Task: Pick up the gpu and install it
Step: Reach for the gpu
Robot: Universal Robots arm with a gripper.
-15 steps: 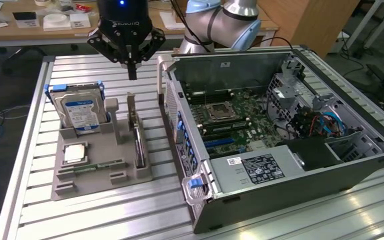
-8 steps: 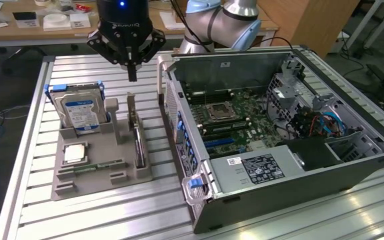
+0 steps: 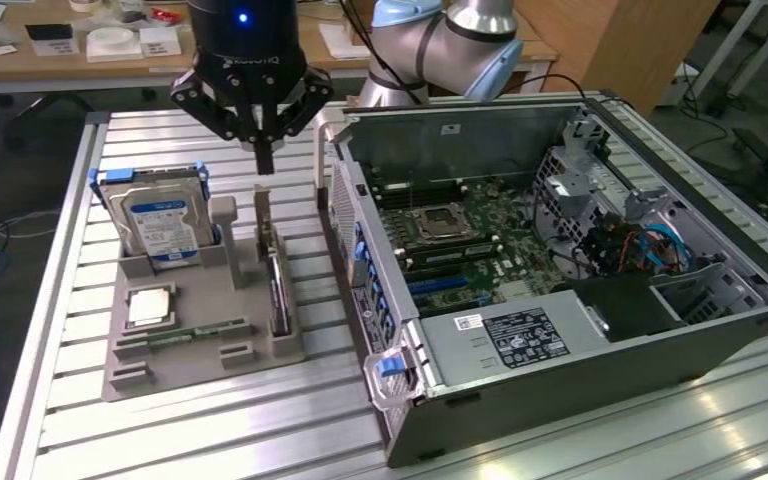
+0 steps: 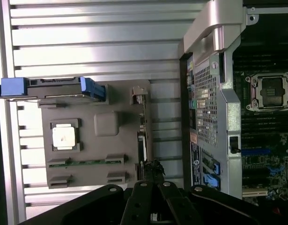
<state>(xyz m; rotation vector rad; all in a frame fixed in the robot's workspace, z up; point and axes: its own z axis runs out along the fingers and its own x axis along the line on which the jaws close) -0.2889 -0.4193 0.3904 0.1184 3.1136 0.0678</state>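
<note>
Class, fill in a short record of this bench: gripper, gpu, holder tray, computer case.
gripper: shut, just above the gpu, holding nothing
gpu: on edge in the grey holder tray, not installed
holder tray: also carries hard drive, processor chip, memory stick
computer case: side open, motherboard exposed, at the exterior view's right of tray

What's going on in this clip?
The robot arm's gripper, fingers shut, hangs just above the graphics card, which stands on edge in the gray holder on the table. The card has not yet been picked up. The open computer case sits beside the holder, toward the exterior view's right.
</note>
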